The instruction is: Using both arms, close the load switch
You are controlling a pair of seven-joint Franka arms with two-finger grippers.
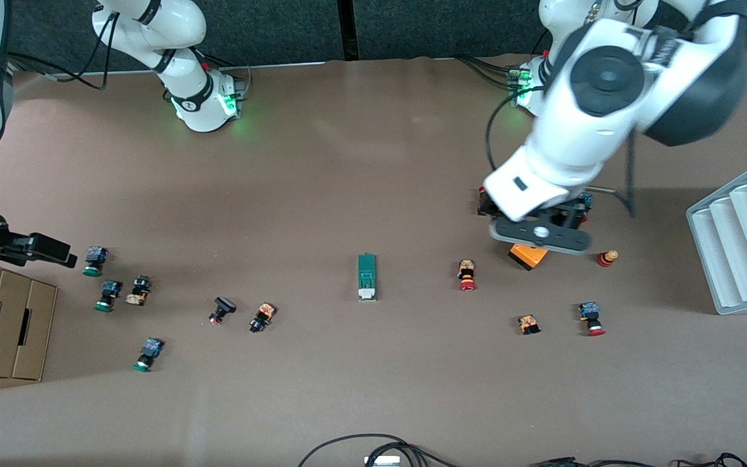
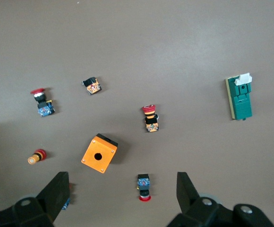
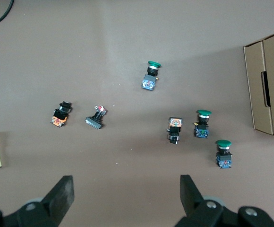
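Mid-table, load switch [image 1: 367, 277] amid bare brown paper; left claw [image 2: 123, 196] and right claw [image 3: 126, 196] both wide open, empty.

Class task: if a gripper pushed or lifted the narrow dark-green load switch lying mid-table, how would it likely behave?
The narrow dark-green load switch lies flat on its long side, so it would probably slide, not roll. It looks rigid. Its white lever piece sticks out at one end and might shift.

The load switch [image 1: 367, 277] is a narrow dark-green rectangular block with a white lever piece at its end nearer the front camera. It lies flat on the brown table, near the middle, its long side running toward that camera, well apart from both arms, touched by nothing
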